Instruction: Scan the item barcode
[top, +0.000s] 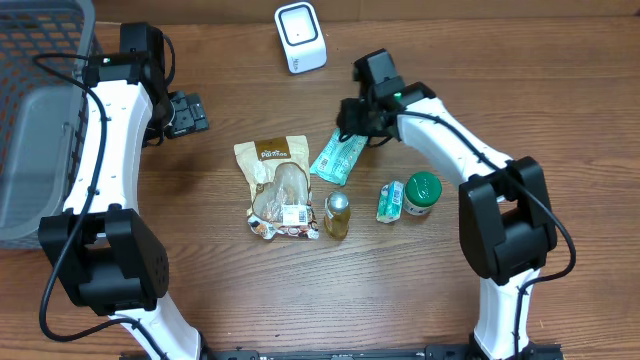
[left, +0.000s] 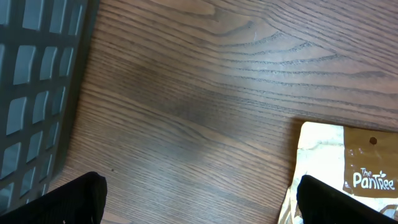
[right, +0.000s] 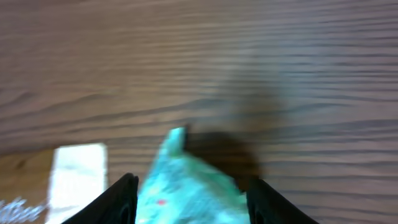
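A teal snack packet (top: 338, 158) lies slanted on the wooden table, right of the beige Pantree pouch (top: 277, 185). My right gripper (top: 352, 128) is at the packet's upper end. In the blurred right wrist view the teal packet (right: 186, 186) fills the space between the fingers of my right gripper (right: 191, 199); the left finger is against it and a thin dark gap shows at the right finger. The white barcode scanner (top: 300, 37) stands at the back centre. My left gripper (top: 190, 113) hovers wide open over bare wood, left of the Pantree pouch (left: 348, 168), holding nothing.
A grey mesh basket (top: 40, 120) fills the far left, and the basket (left: 31, 93) also shows in the left wrist view. A small yellow-brown bottle (top: 338, 215), a small green packet (top: 390, 200) and a green-lidded jar (top: 422, 193) sit at centre right.
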